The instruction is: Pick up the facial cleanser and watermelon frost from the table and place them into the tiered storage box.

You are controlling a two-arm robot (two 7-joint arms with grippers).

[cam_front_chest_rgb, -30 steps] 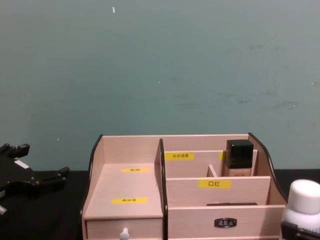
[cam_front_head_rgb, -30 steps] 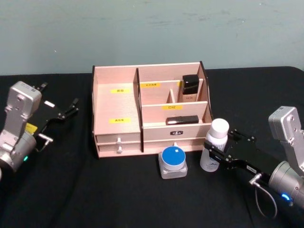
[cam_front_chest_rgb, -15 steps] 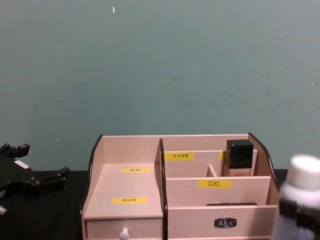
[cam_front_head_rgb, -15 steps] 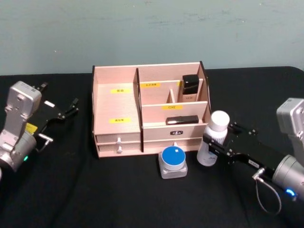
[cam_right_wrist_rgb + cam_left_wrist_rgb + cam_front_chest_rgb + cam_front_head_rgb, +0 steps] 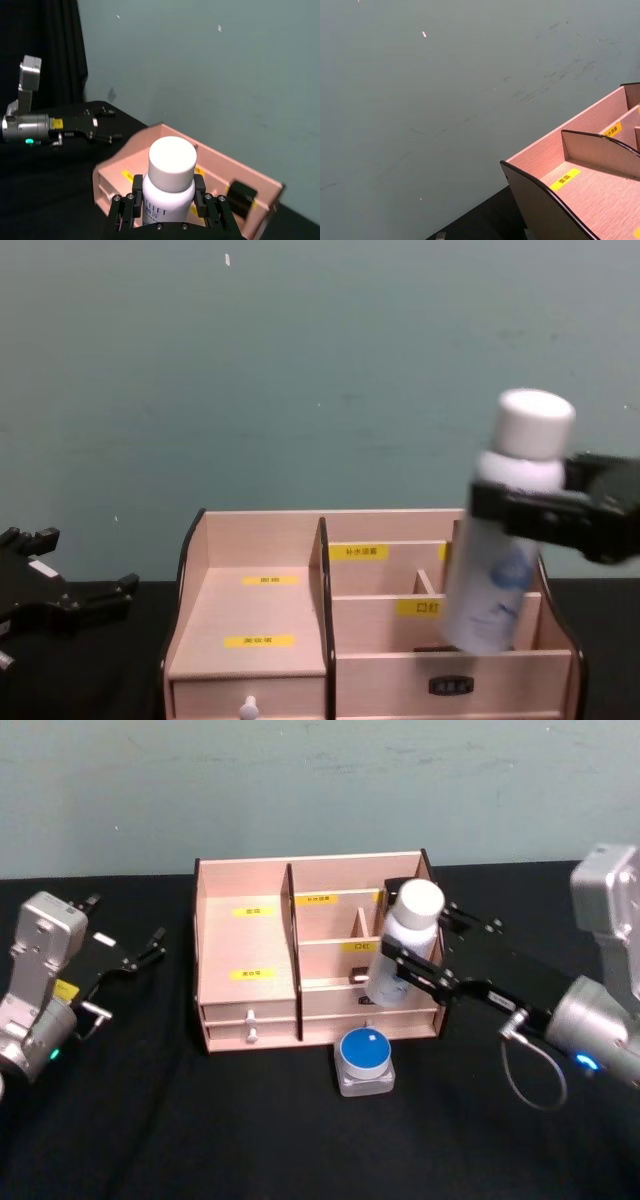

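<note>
Right gripper [image 5: 405, 960], mine, clamped around the tilted cleanser bottle [image 5: 388, 988] above the right-hand compartments of the tiered storage box [image 5: 245, 935] | Next: I'd straighten it, lower gently between dividers | Left gripper [image 5: 125, 963] parked table-left, fingers spread.

- The tiered storage box [image 5: 245, 945] is pale, matt wood with visible grain, dark along its cut edges.
- Its labels [image 5: 252, 910] look like yellow paper.
- The white bottle [image 5: 169, 185] held in my right gripper [image 5: 402, 968] is smooth plastic with a soft sheen.
- My fingers [image 5: 131, 210] are matt black, studded with small bright screws.
- The table cover [image 5: 250, 1120] is matt black cloth.
- The blue-lidded jar [image 5: 364, 1058] looks like smooth plastic.
</note>
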